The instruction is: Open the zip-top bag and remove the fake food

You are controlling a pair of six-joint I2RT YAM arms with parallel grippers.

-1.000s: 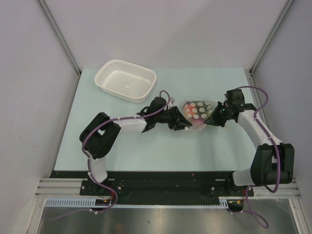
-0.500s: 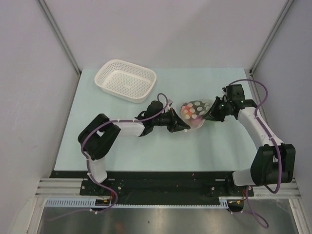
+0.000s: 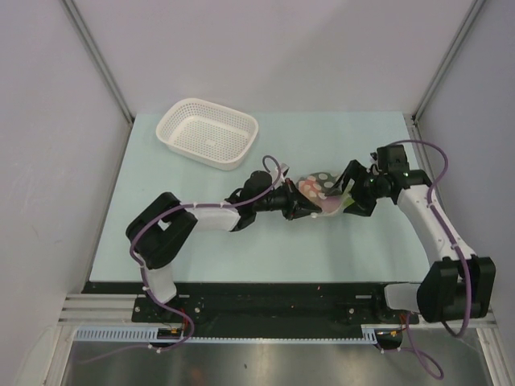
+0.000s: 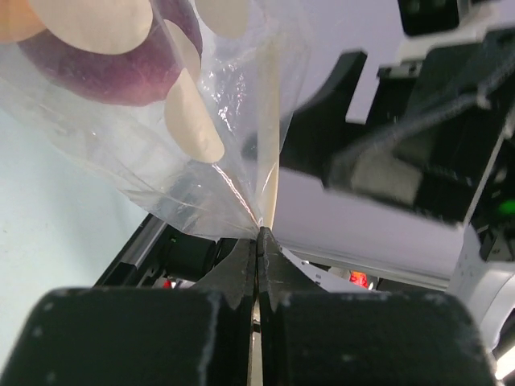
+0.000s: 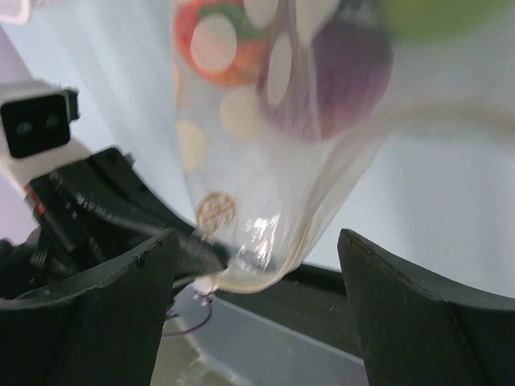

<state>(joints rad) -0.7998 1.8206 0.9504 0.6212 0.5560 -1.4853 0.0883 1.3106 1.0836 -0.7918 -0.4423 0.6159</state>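
Pinching a thin fold of clear film, your left claw (image 4: 259, 241) is gripping the bag (image 3: 320, 191) with its fingers fully shut. As far as I can judge, that small bite is the only hold anyone has on it. The bag is sitting between the two claws, right of the table's (image 3: 241, 257) middle and well apart from the basket (image 3: 208, 133) at the far left. I cannot tell whether it is hanging free or resting on the surface.

Your right claw (image 5: 257, 237) is standing wide open, with one finger on either side of the bag's lower corner and neither touching it.

You are running several risks here:

- **Slipping:** The film is slick and the left pinch is narrow, so a sideways tug from the right could be pulling it straight out of the fingers.
- **Grabbing both walls:** If the right claw is closing where it is now, it is likely taking both walls together. You would then be stretching the bag rather than parting the seal, and I cannot see where the seal lies.
- **Catching the food:** The food (image 5: 213, 40) is crowding that corner, with the purple piece (image 5: 338, 80) bulging close above the gap. A deep bite could be clamping it through the plastic.
- **Colliding:** The claws are working very near each other, so closing in further is inviting a knock.
- **Spilling:** If the bag is popping open suddenly, pieces could be rolling off across the table.
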